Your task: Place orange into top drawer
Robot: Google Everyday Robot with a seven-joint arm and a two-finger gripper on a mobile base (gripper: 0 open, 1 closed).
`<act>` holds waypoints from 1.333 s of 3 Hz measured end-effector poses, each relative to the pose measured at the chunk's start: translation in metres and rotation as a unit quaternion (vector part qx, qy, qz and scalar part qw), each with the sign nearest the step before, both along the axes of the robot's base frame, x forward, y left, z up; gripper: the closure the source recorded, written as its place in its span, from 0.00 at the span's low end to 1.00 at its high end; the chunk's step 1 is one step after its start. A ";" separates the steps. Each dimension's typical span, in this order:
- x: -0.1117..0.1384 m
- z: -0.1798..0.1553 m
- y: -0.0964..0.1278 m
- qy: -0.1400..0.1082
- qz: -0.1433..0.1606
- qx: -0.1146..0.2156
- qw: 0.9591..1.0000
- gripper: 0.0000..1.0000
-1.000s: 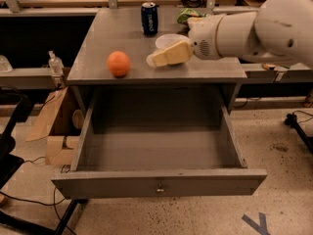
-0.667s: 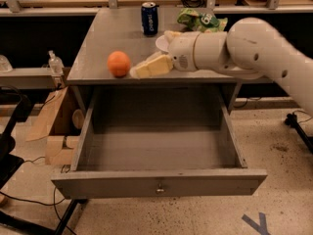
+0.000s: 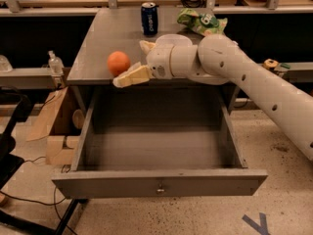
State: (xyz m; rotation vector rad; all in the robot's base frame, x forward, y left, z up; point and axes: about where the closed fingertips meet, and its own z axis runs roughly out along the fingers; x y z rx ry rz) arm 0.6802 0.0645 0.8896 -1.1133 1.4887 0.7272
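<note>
Gripper [image 3: 131, 62] of the white robot arm [image 3: 254, 82] sits low over the front edge of a grey table top [image 3: 93, 43], reaching in from the right with its two pale yellow fingers [image 3: 132, 76] spread apart. One finger lies along the table's front lip just below and right of the orange [image 3: 119, 62]; the other points away towards the back of the table. The orange rests on the table top near its front left corner, right at the mouth of the spread fingers and not pinched by them; whether the nearer finger touches its skin cannot be told. Directly beneath the table top, the top drawer [image 3: 122, 182] is pulled fully out towards the viewer, its flat grey front panel nearest, with a small metal knob [image 3: 159, 189] at its centre. Farther back on the table stands a dark blue drink can [image 3: 149, 17], upright, well apart from the orange. A green snack bag [image 3: 203, 21] lies to the right of the can, and a white bowl [image 3: 172, 39] sits just behind the robot's wrist, partly hidden by it. To the left of the table, on the speckled floor, is an open cardboard box [image 3: 54, 131].
</note>
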 end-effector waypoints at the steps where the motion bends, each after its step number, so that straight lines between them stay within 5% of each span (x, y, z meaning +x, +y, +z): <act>1: 0.017 -0.005 0.024 0.000 0.019 -0.016 1.000 0.00; 3: 0.076 -0.029 0.029 0.032 0.000 -0.047 0.998 0.00; 4: 0.070 -0.038 0.041 0.043 0.009 -0.054 0.998 0.00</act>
